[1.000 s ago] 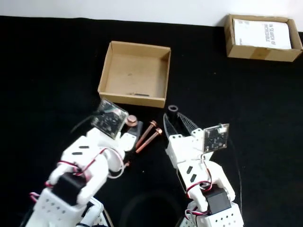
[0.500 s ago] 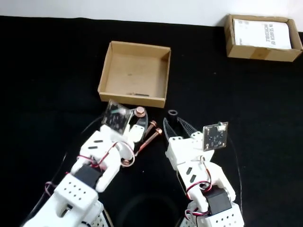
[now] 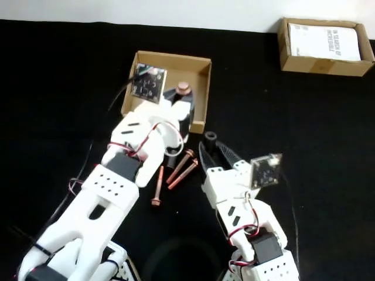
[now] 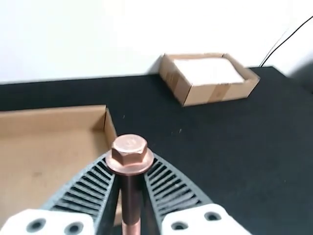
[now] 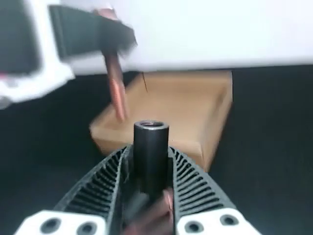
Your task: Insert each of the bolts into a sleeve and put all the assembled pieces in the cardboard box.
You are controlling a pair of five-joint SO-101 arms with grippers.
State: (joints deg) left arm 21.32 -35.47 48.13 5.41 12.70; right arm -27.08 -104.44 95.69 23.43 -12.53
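Observation:
My left gripper (image 3: 180, 97) is shut on a copper bolt (image 3: 184, 88), held upright with its hex head up, over the near right part of the cardboard box (image 3: 170, 57). In the left wrist view the bolt (image 4: 129, 155) stands between the shut fingers, with the box (image 4: 49, 152) behind. My right gripper (image 3: 212, 146) is shut on a black sleeve (image 3: 210, 137), held upright just in front of the box's near right corner. In the right wrist view the sleeve (image 5: 151, 147) has its open bore facing up, and the held bolt (image 5: 116, 93) hangs beyond it before the box (image 5: 190, 105).
Three loose copper bolts lie on the black table between the arms: a pair (image 3: 181, 168) side by side and a single one (image 3: 158, 186) nearer the left arm. A second cardboard box (image 3: 325, 61) holding a paper sits at the far right.
My left arm has stretched forward and carried its bolt from beside the loose bolts up over the cardboard box. The right gripper with the sleeve has barely shifted.

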